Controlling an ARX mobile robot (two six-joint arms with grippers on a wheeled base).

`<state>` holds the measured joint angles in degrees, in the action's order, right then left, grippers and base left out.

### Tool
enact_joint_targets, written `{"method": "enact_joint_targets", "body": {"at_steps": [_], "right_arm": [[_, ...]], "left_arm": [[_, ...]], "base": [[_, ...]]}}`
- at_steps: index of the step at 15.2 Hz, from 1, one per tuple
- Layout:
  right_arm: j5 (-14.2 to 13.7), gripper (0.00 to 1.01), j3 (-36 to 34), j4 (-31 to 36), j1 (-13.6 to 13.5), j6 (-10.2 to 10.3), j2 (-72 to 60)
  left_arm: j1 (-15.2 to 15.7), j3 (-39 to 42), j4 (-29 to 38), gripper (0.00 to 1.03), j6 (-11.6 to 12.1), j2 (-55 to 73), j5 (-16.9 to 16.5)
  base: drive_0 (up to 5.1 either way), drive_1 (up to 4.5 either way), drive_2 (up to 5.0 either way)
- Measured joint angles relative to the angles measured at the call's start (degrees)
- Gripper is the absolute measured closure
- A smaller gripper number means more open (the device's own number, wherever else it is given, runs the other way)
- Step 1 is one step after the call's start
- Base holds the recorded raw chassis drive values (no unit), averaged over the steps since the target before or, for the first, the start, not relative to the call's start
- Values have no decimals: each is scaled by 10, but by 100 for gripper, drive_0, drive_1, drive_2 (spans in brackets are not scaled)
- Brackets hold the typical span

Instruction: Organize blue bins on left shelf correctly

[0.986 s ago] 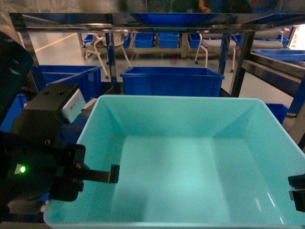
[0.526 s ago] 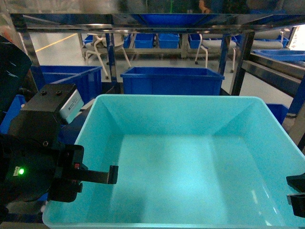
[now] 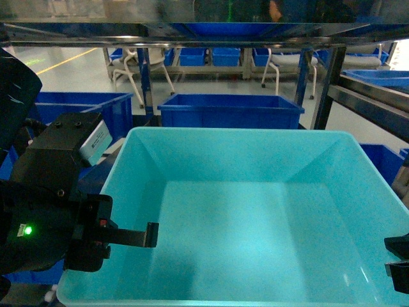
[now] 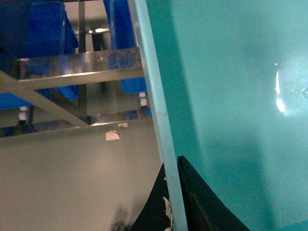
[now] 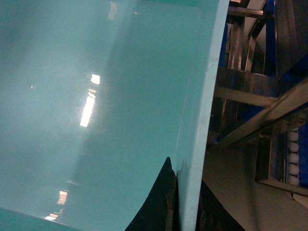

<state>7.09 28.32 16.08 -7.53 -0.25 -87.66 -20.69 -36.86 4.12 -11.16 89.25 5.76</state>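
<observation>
1. Head view: a light turquoise bin [image 3: 255,217] fills the foreground in front of the steel-framed shelf [image 3: 192,29], with darker blue bins [image 3: 230,110] behind it. The left gripper [image 3: 124,235] is clamped on the bin's left wall, one finger inside. The right gripper [image 3: 397,262] shows only at the right edge, at the bin's right rim.
2. Left wrist view: the left gripper's [image 4: 174,202] dark fingers sit closed on either side of the bin's rim [image 4: 156,106]. Steel rails [image 4: 72,65] and grey floor [image 4: 72,178] lie beyond.
3. Right wrist view: the right gripper [image 5: 185,202] pinches the bin's wall [image 5: 197,120], one finger inside. White rollers [image 5: 292,159] line the shelf nearby.
</observation>
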Motion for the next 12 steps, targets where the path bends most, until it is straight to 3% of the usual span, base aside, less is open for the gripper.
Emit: {"method": "enact_joint_targets", "body": {"at_steps": [6, 12], "right_arm": [[0, 99, 0, 1, 0, 0, 0], [0, 99, 0, 0, 0, 0, -1]], "left_arm": [[0, 0, 0, 101, 0, 0, 0], [0, 0, 0, 101, 0, 1, 0]], "base": [[0, 413, -413], [0, 23, -23]]}}
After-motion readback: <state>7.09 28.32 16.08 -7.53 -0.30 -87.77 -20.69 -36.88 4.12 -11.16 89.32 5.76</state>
